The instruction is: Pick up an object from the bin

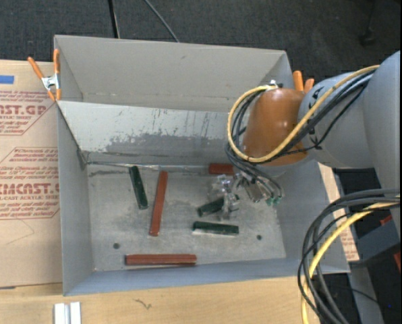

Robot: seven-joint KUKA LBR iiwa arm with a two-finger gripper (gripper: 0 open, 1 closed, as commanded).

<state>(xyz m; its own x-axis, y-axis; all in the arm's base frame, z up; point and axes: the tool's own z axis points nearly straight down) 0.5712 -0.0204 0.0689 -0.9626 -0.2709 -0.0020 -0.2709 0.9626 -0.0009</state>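
Camera view: arm point(275, 123) hides part of the far red stick point(220, 169).

The arm point(366, 123) enters from the right edge of the frame, its broad pale grey link taking up the upper right and slanting down toward the centre. At its end sits a rounded orange cover point(272, 123), just right of centre and slightly above the middle. Yellow and black cables point(236, 130) loop around the cover's left side and run back along the grey link toward the right. Below the cover, the metal gripper point(228, 196) points down and to the left, a little right of the frame's centre, with wrist hardware bunched under the cover's lower edge. A lower cable bundle point(314, 248) arcs through the lower right corner.
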